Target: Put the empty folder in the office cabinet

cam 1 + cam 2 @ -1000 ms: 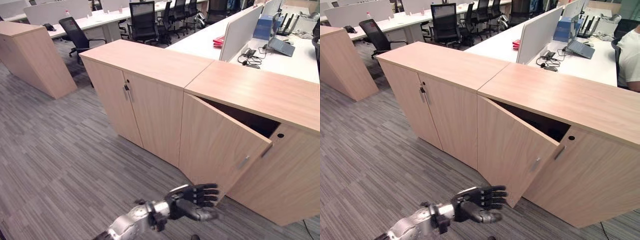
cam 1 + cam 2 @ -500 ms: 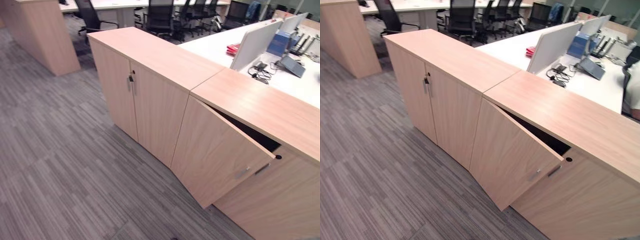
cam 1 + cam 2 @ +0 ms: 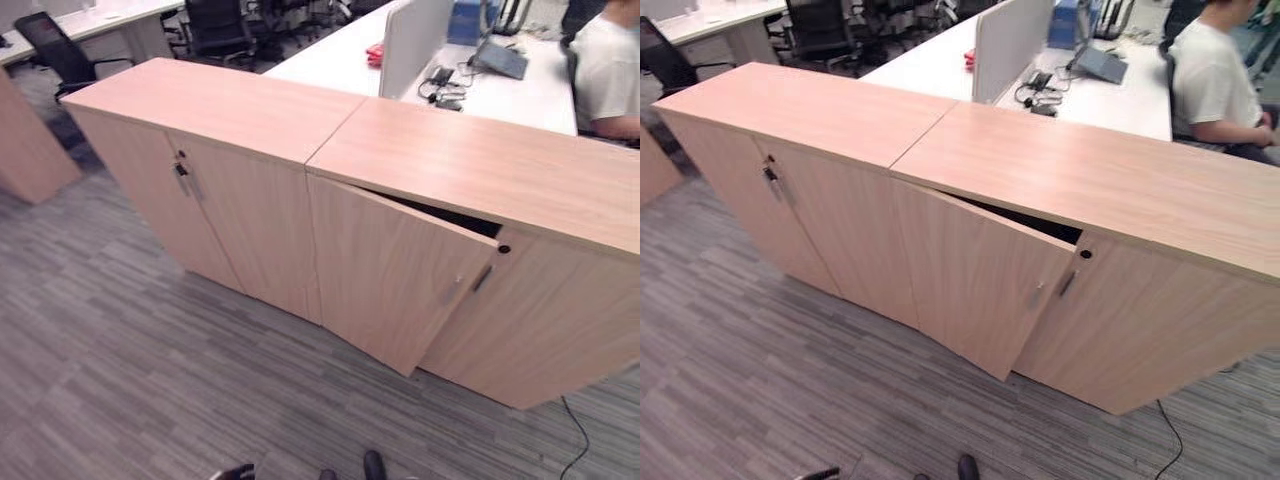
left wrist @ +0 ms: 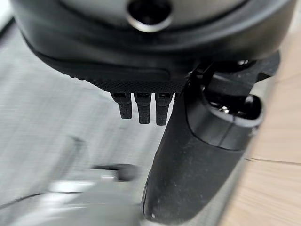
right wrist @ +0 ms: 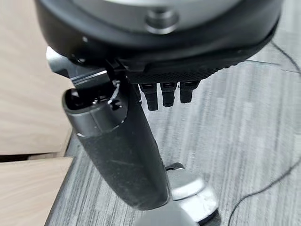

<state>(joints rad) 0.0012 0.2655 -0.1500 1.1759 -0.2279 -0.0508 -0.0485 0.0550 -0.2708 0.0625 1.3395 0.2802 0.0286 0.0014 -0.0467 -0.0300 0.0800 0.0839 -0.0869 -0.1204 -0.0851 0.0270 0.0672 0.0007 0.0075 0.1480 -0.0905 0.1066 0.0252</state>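
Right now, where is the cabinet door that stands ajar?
In the left eye view, the ajar door hangs on the right-hand cabinet, right of centre, beside the closed doors of the left cabinet and swung out over the grey carpet.

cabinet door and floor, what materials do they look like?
Cabinet door: looks like wood-grain laminate board, light beige, matt; an even printed-looking grain and flat square edges suggest it, though solid wood can't be excluded. It stands ajar.
Floor: appears to be grey carpet tile; striped woven texture with faint tile seams.
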